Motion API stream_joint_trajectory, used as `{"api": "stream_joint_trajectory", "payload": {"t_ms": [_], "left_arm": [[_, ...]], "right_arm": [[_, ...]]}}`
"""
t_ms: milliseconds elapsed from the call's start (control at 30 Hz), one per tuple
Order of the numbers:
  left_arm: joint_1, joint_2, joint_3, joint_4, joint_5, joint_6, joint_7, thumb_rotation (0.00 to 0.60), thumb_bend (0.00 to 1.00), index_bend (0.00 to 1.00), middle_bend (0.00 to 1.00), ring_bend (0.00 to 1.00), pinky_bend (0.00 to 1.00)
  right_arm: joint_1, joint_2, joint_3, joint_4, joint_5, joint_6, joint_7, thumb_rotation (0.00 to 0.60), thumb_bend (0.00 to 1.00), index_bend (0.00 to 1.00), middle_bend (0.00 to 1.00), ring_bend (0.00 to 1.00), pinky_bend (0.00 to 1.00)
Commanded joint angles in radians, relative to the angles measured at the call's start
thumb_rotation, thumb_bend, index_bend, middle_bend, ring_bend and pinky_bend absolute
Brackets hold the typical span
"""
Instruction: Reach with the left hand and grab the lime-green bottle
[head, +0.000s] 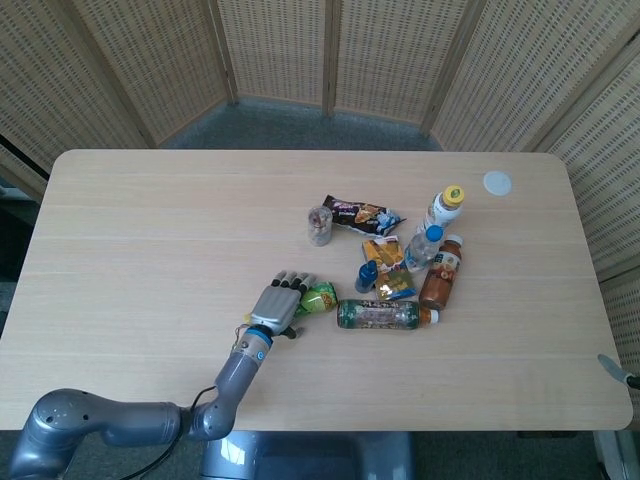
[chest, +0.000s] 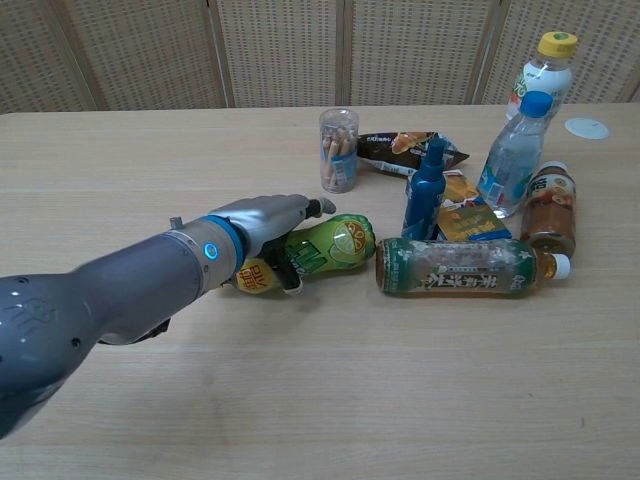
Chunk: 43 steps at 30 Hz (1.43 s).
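Note:
The lime-green bottle (chest: 337, 241) lies on its side on the wooden table (chest: 320, 400), yellow cap (chest: 248, 279) pointing left. My left hand (chest: 268, 220) reaches over the bottle's cap half, fingers (chest: 318, 206) stretched across the top and thumb down on its near side. The fingers are not closed around it. In the head view the left hand (head: 278, 303) covers most of the bottle (head: 321, 296). Only a sliver of my right hand (head: 618, 372) shows at the right edge of the head view.
A green tea bottle (chest: 460, 268) lies just right of the lime-green one. Behind stand a small blue bottle (chest: 425, 195), a clear jar (chest: 339, 150), snack packets (chest: 400, 148), a brown bottle (chest: 548, 222) and two taller bottles (chest: 515, 150). A white lid (chest: 586, 127) lies far right.

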Motion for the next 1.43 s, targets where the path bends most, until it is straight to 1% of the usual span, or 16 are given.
{"api": "stream_joint_trajectory", "payload": {"t_ms": [33,100,133,167,300,367,433,500,600,700,833,1033,1133,1233,1333,1433], "left_arm": [[-0.004,-0.048,-0.01,0.064,0.03,0.025,-0.022,0.6,0.33,0.25,0.2,0.33,0.16],[-0.006,-0.069,-0.012,0.094,0.042,0.029,-0.026,0.6,0.36,0.34,0.28,0.44,0.27],[-0.008,-0.081,-0.013,0.115,0.046,0.031,-0.024,0.6,0.37,0.4,0.33,0.5,0.35],[-0.009,-0.089,-0.013,0.131,0.047,0.031,-0.02,0.6,0.38,0.43,0.37,0.54,0.4],[-0.004,-0.108,-0.016,0.174,0.063,0.041,-0.018,0.6,0.43,0.56,0.49,0.67,0.54],[0.006,-0.106,-0.033,0.176,0.08,0.055,-0.045,0.6,0.44,0.61,0.55,0.71,0.59],[0.017,-0.085,-0.051,0.16,0.11,0.073,-0.078,0.6,0.45,0.64,0.59,0.73,0.61],[0.03,-0.053,-0.068,0.126,0.129,0.085,-0.103,0.6,0.44,0.64,0.61,0.74,0.61],[0.056,0.026,-0.108,0.025,0.141,0.106,-0.133,0.6,0.44,0.64,0.61,0.74,0.61],[0.084,0.133,-0.147,-0.112,0.153,0.132,-0.145,0.6,0.44,0.63,0.61,0.74,0.61],[0.123,0.299,-0.208,-0.313,0.169,0.171,-0.154,0.6,0.44,0.62,0.61,0.74,0.61],[0.164,0.511,-0.306,-0.526,0.186,0.209,-0.17,0.6,0.43,0.61,0.61,0.73,0.61],[0.175,0.598,-0.35,-0.598,0.179,0.221,-0.177,0.6,0.43,0.61,0.6,0.73,0.61],[0.184,0.66,-0.387,-0.648,0.174,0.237,-0.196,0.6,0.43,0.61,0.6,0.73,0.6],[0.186,0.699,-0.399,-0.679,0.164,0.245,-0.209,0.6,0.43,0.61,0.59,0.73,0.6],[0.184,0.72,-0.389,-0.697,0.16,0.248,-0.217,0.6,0.43,0.61,0.59,0.72,0.6]], "right_arm": [[-0.008,0.004,-0.001,-0.001,0.001,0.007,0.014,0.503,0.02,0.0,0.0,0.0,0.0],[-0.011,0.006,-0.002,-0.003,0.003,0.008,0.021,0.504,0.02,0.0,0.0,0.0,0.0],[-0.013,0.007,-0.002,-0.005,0.004,0.009,0.027,0.506,0.02,0.0,0.0,0.0,0.0],[-0.015,0.008,-0.002,-0.007,0.004,0.009,0.03,0.504,0.02,0.0,0.0,0.0,0.0],[-0.02,0.013,-0.001,-0.011,0.003,0.014,0.038,0.503,0.02,0.0,0.0,0.0,0.0],[-0.021,0.016,0.001,-0.012,0.004,0.017,0.038,0.503,0.01,0.0,0.0,0.0,0.0],[-0.02,0.016,0.002,-0.014,0.003,0.016,0.038,0.502,0.02,0.0,0.0,0.0,0.0],[-0.018,0.014,0.002,-0.013,0.002,0.013,0.037,0.503,0.02,0.0,0.0,0.0,0.0],[-0.013,0.005,0.004,-0.011,0.0,0.005,0.035,0.498,0.02,0.0,0.0,0.0,0.0],[-0.007,-0.007,0.004,-0.006,-0.005,-0.003,0.031,0.502,0.02,0.0,0.0,0.0,0.0],[0.001,-0.025,0.004,0.004,-0.01,-0.014,0.026,0.506,0.02,0.0,0.0,0.0,0.0],[0.015,-0.053,0.007,0.016,-0.013,-0.031,0.015,0.508,0.01,0.0,0.0,0.0,0.0],[0.022,-0.064,0.009,0.019,-0.01,-0.041,0.008,0.502,0.01,0.0,0.0,0.0,0.0],[0.028,-0.076,0.01,0.022,-0.008,-0.049,0.003,0.504,0.02,0.0,0.0,0.0,0.0],[0.034,-0.084,0.012,0.022,-0.005,-0.058,-0.002,0.501,0.02,0.0,0.0,0.0,0.0],[0.04,-0.085,0.013,0.021,-0.005,-0.066,-0.008,0.506,0.02,0.0,0.0,0.0,0.0]]}}
